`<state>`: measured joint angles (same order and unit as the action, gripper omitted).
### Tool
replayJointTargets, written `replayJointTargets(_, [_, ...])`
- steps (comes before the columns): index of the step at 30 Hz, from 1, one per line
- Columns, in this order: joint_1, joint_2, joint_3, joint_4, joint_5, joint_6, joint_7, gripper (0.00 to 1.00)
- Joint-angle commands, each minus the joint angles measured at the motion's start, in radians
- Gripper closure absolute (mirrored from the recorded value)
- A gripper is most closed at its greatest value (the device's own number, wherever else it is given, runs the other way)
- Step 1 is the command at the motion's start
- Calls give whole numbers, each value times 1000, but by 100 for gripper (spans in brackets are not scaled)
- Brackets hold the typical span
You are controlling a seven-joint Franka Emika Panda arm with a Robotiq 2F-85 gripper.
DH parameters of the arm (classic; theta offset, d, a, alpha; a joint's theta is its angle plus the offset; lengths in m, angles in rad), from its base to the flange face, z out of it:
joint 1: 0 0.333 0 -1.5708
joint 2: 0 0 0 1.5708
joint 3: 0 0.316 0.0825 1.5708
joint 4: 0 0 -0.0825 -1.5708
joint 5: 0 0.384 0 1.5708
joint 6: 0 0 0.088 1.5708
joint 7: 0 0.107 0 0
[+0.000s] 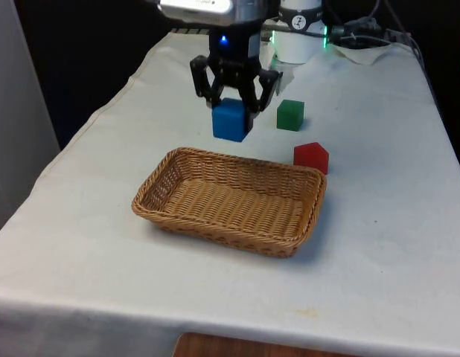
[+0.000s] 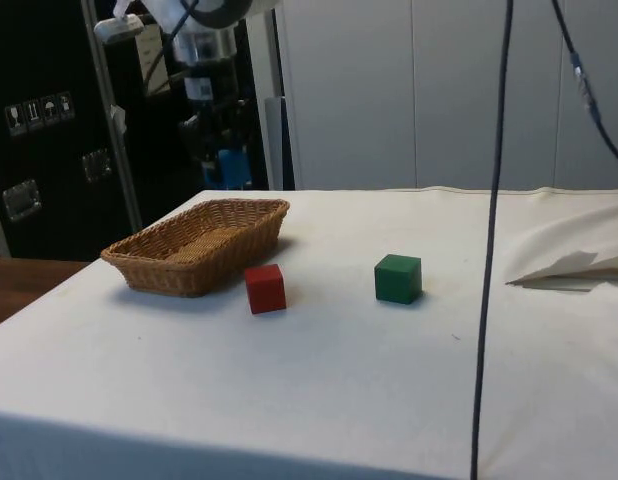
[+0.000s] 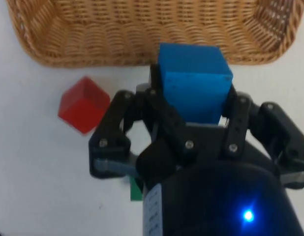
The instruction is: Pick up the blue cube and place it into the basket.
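The basket (image 1: 230, 199) is seen across the table from the front, from low at the side (image 2: 199, 245), and from close above at the wrist (image 3: 142, 34).

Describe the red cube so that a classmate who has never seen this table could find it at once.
Start at the wicker basket in the middle of the white cloth. Just beyond its far corner on the front view's right sits the red cube. It lies closer to the basket than the green cube, and unlike the blue cube, no claw holds it.
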<state>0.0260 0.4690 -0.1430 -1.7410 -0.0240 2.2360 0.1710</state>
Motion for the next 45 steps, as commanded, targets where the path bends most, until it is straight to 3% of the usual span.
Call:
replayJointTargets(1, [-10, 22, 7, 23, 20, -5, -16, 97])
replayJointTargets(8, [-23, 111, -2, 110, 70, -3, -56, 97])
replayJointTargets(9, [-13, 104, -10, 101, 59, 1, -47, 97])
replayJointTargets(10, [-24, 121, -3, 120, 77, -3, -62, 97])
replayJointTargets(14, [-32, 168, -11, 165, 110, -2, -90, 97])
replayJointTargets(19, [-26, 205, -24, 195, 120, 2, -98, 97])
replayJointTargets(21, [-32, 216, -18, 206, 129, 2, -103, 97])
replayJointTargets(34, [-24, 334, -19, 317, 125, 6, -84, 97])
replayJointTargets(45, [-19, 369, -21, 344, 123, 10, -76, 97])
